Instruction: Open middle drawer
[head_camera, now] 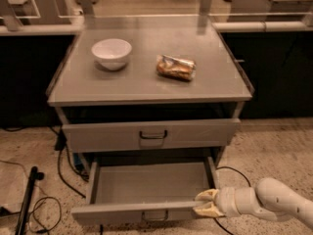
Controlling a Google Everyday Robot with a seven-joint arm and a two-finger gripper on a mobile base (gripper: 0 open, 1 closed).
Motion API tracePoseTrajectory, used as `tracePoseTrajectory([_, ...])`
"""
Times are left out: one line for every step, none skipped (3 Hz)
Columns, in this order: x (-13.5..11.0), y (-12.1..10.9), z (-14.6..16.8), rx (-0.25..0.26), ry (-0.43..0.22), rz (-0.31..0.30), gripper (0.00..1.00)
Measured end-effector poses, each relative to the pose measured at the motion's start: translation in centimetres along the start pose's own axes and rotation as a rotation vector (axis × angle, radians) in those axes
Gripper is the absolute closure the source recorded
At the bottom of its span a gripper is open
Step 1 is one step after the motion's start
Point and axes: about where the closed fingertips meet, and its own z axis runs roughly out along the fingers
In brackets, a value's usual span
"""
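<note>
The middle drawer [146, 190] is a grey metal drawer pulled far out of the cabinet, showing a shallow, empty grey tray. Its low front [117, 213] faces me, with a small dark handle [154, 215] at the centre. My gripper [205, 203] is at the right end of that front. Its pale fingers [207, 195] are closed over the front's top edge, one above and one below. The white arm [274, 204] reaches in from the lower right.
A slimmer grey drawer [153, 134] sits above, nearly closed. On the cabinet top [146, 87] are a white bowl [111, 53] and a crumpled can [175, 67]. A black pole [27, 202] and cables [58, 170] lie on the speckled floor at left.
</note>
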Motion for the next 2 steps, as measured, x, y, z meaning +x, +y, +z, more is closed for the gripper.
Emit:
tracePoseTrajectory([-0.02,-0.02,0.02,0.0,0.0,0.0,0.82])
tracePoseTrajectory([-0.02,-0.01,0.02,0.0,0.0,0.0,0.59])
